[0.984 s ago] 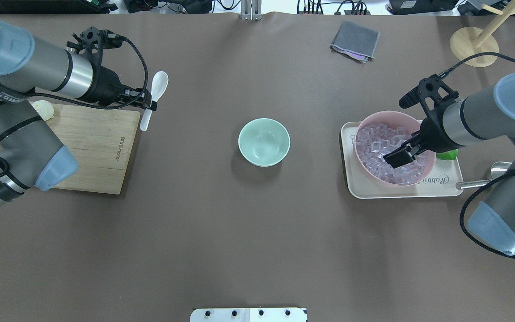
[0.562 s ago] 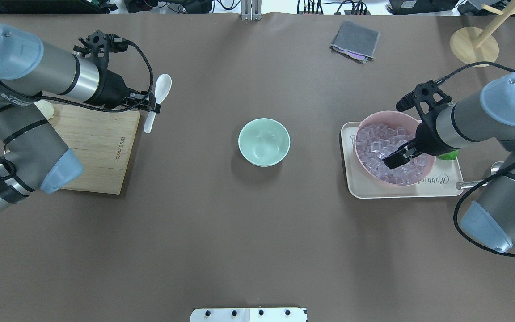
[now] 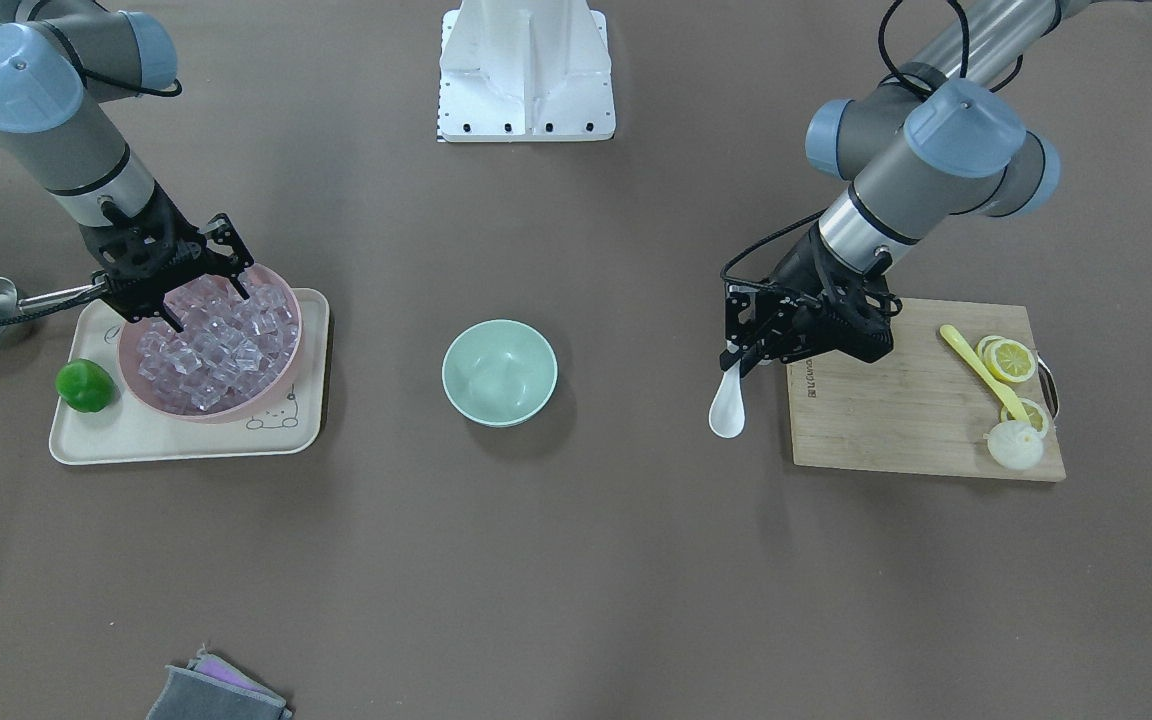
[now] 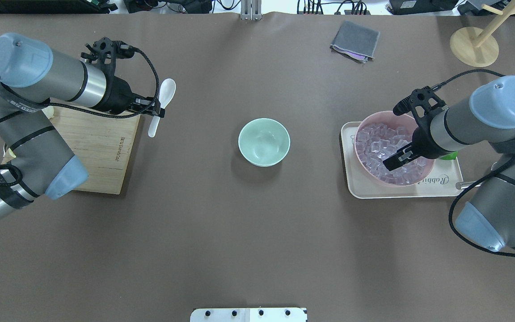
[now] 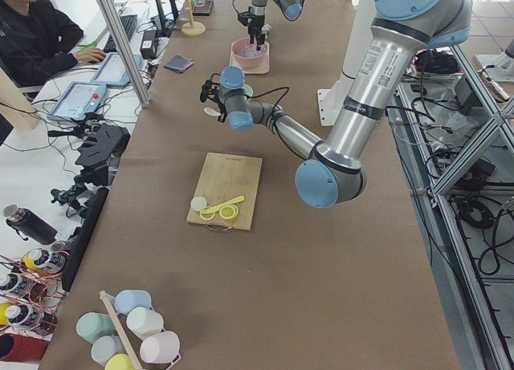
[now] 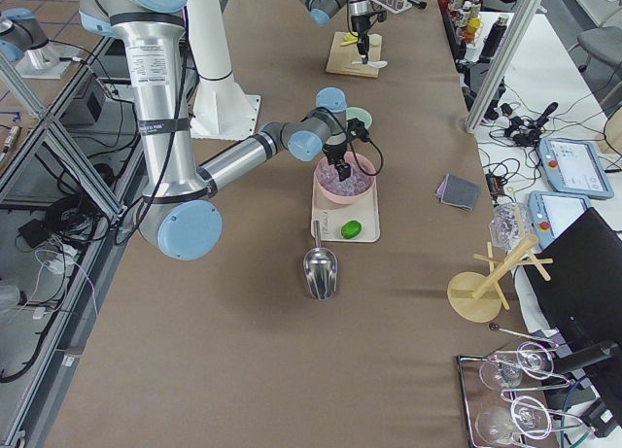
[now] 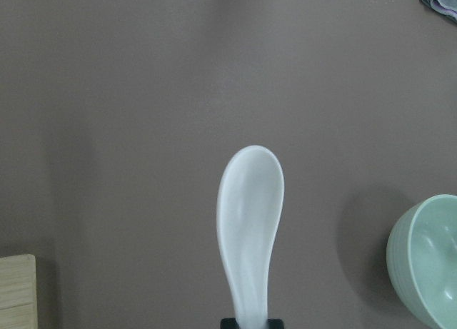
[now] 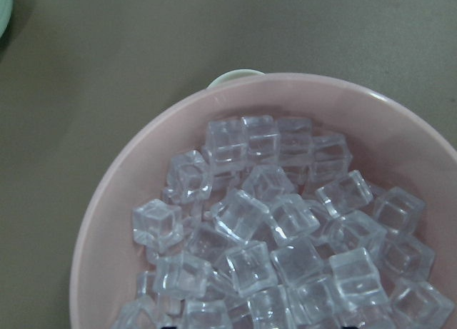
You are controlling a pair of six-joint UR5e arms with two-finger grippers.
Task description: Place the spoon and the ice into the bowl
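Left arm has shifted the spoon (image 4: 166, 91) a little way toward the bowl (image 4: 264, 143) since the earlier overhead frame. The left gripper (image 4: 155, 109) is clamped on the spoon handle, scoop pointing away from the robot, off the edge of the cutting board (image 4: 101, 147). The spoon is clear of the table and well apart from the bowl, so your transfer has only just started.

The right gripper (image 4: 394, 162) has slid slightly across the pink bowl (image 4: 376, 117), with its tips still above the ice (image 4: 376, 145). Its jaws are parted, not pinched on a cube. The right wrist view shows only the loose heap, nothing between fingers.

The mint bowl is empty, with neither item in it yet. Judgement: the spoon leg is ahead, and you need a longer sideways carry before release. The ice pick is still to come, so check the grip before lifting off the tray (image 4: 351, 183). The cubes look slick and may slip out.
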